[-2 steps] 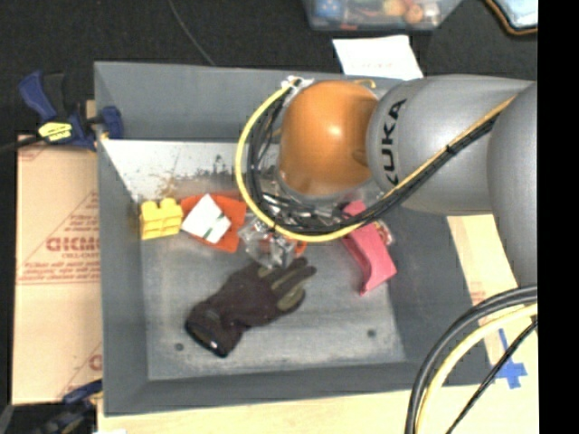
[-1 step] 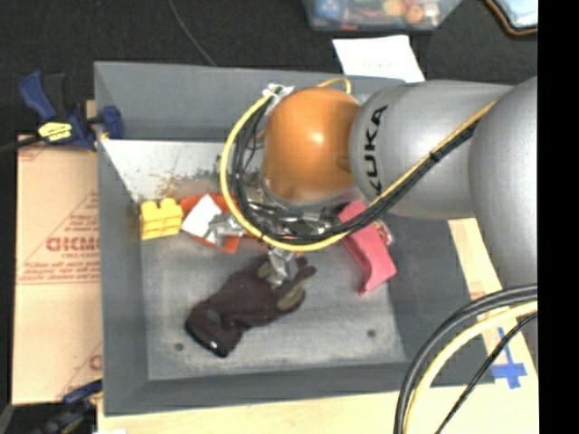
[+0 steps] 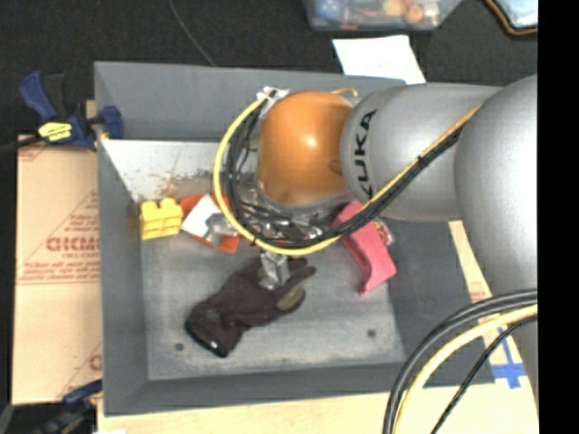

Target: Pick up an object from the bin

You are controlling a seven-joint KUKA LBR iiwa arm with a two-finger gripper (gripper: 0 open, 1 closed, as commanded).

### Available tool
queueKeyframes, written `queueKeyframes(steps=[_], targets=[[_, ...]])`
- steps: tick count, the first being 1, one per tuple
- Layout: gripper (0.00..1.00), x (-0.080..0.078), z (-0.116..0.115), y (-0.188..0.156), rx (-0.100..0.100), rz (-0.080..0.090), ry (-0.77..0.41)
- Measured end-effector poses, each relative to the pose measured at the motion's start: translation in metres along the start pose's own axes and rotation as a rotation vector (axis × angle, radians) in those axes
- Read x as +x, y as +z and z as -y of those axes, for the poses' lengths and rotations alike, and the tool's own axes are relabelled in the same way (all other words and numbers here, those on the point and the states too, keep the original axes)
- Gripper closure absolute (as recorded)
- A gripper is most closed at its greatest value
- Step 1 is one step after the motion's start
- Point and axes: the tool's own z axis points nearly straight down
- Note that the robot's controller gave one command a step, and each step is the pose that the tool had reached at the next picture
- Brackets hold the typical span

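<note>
My gripper reaches down in the middle of the bin, its tips pressed onto the upper right end of a dark brown glove that lies slantwise toward the bin's lower left. Just left of the gripper lies a white and orange piece, and beyond it a yellow toy brick. A pink angular block lies to the gripper's right, partly under the arm.
The arm with its orange cover and yellow cables hangs over the bin's upper middle and hides what is below it. The bin's floor shows bare grey along the front and at the lower right.
</note>
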Motion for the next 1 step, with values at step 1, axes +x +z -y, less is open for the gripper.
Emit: queueKeyframes(steps=[1], targets=[[0.00,0.0261,0.0029,0.0356,0.001,0.002,-0.165]])
